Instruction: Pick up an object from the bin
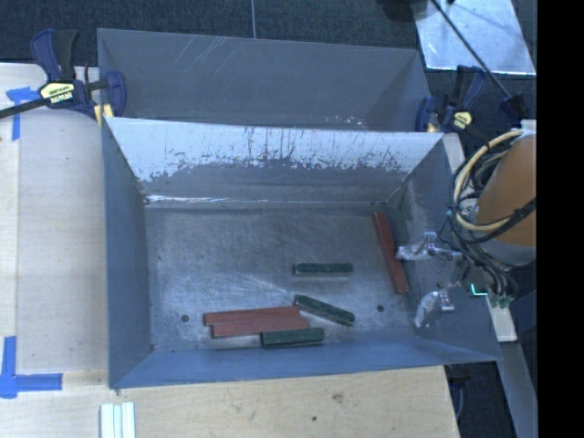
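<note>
Camera view: 1 grey metal bin (pixel 128 245), centre of frame, sloped walls, scuffed floor. 1 gripper (pixel 425 278), right of centre, above bin's right wall, both fingers spread wide, nothing between them. 2 long red-brown bars (pixel 255 320), flat on floor, lower centre. 1 tilted red-brown bar (pixel 390 252), propped against right wall, just left of gripper, nearest item to it. 1 angled green bar (pixel 325 309), at right end of long red-brown bars. 1 lowest green bar (pixel 292 338), against near wall, just beside long red-brown bars. 1 level green bar (pixel 322 268), mid-floor, apart from others.
</note>
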